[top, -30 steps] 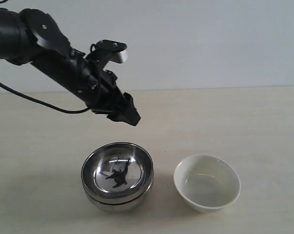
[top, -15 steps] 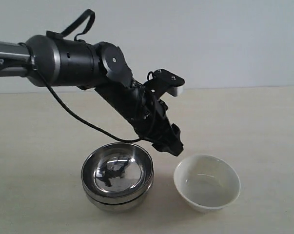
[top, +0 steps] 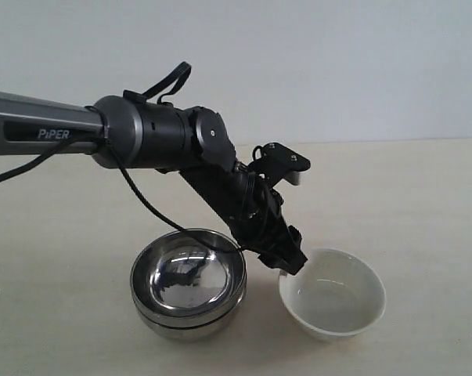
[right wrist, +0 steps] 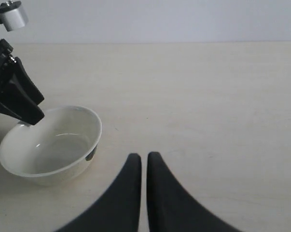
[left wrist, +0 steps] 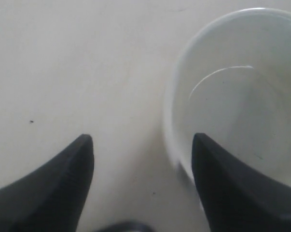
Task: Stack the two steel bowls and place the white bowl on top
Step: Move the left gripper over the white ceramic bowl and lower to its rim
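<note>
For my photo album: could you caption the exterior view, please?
Open left tool at white bowl rim, beside two stacked steel bowls.

Angled steeply down with the left gripper [top: 292,266], jaws part open right at the rim of the white bowl [top: 337,307]. Hanging off to that bowl's side with the right gripper [right wrist: 144,155], jaws pinched together.

One word reads here, "PiPER" in pale letters on the grey arm tube [top: 40,117], well back up the arm from the left gripper [top: 292,265].
</note>
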Tool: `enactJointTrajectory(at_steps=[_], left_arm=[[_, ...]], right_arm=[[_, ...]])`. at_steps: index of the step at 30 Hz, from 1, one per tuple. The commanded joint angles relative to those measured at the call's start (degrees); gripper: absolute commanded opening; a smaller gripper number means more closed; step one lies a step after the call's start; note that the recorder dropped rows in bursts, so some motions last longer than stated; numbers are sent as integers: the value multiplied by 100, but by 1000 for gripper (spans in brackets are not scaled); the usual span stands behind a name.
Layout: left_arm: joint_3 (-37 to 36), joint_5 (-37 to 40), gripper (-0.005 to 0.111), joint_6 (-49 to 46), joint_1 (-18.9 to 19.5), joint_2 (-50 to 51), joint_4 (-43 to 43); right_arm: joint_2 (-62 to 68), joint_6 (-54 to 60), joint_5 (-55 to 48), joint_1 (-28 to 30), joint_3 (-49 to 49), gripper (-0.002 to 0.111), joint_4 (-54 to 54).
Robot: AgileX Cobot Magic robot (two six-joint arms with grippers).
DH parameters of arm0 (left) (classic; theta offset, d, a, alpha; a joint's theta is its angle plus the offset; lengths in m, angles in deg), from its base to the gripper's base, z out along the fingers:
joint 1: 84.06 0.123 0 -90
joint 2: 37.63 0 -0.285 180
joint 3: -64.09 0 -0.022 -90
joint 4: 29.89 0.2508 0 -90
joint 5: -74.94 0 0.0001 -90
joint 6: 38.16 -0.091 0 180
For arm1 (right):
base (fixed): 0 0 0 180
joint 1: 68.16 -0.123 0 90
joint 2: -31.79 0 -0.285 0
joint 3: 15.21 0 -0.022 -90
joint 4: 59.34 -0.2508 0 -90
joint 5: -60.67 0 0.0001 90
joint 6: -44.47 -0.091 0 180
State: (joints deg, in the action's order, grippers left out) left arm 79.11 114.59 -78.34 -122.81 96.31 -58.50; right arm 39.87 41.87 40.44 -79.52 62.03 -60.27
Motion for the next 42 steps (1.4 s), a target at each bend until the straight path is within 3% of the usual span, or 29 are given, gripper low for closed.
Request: enactJointTrajectory(at_steps=[1, 5, 7, 9, 12, 30, 42], left_arm=[[109, -62, 57, 69, -114, 161, -91], [164, -90, 56, 141, -190, 228, -91], [173, -79, 49, 169, -190, 228, -57], [173, -65, 36, 258, -179, 228, 16], [173, -3, 4, 258, -179, 228, 58], [615, 603, 4, 1036, -179, -444, 356], [615, 1067, 4, 1219, 161, -852, 57]], right_arm=[[-29, 8, 44, 52, -2, 0, 15], [-29, 8, 44, 52, -2, 0, 15], [-29, 8, 44, 52, -2, 0, 15], [-29, 8, 44, 52, -2, 0, 15], [-29, 8, 44, 52, -2, 0, 15], [-29, 8, 69, 52, -2, 0, 15], [-29, 8, 69, 52, -2, 0, 15]])
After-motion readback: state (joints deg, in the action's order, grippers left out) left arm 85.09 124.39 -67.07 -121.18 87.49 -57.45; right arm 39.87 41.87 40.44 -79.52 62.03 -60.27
